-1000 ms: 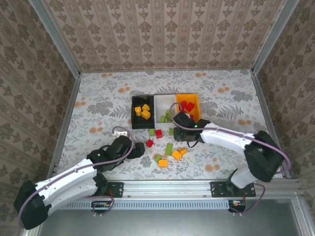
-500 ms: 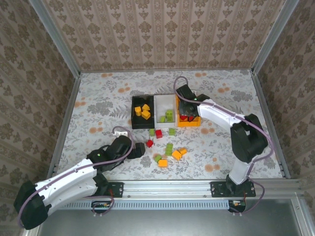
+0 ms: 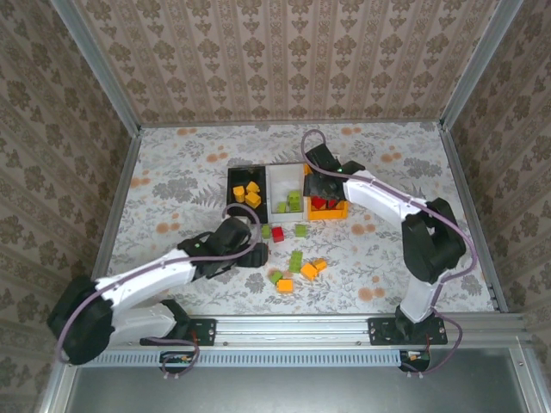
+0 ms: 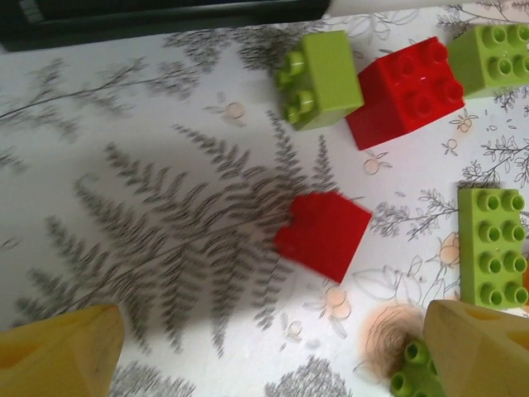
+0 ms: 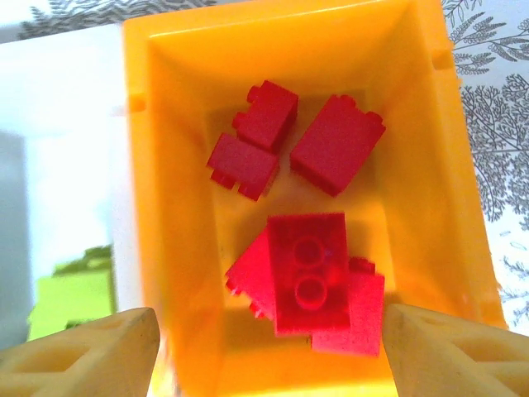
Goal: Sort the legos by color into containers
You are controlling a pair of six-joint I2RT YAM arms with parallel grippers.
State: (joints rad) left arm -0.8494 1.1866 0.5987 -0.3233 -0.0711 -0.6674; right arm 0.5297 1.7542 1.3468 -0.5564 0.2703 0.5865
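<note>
Right gripper point(image 5: 273, 351), fingers apart and empty, over orange bin point(image 5: 136, 207) holding red legos point(image 5: 307, 273); left gripper point(image 4: 269, 351), likewise spread, straddling loose red lego point(image 4: 322, 234) near-left of that bin.

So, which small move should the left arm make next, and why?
Probably ease the left gripper forward and down over the loose red brick. Its fingers stand open and empty. That brick lies on the table just ahead of the gap between them, apart from its neighbours. Mind the green brick beside one finger.
</note>
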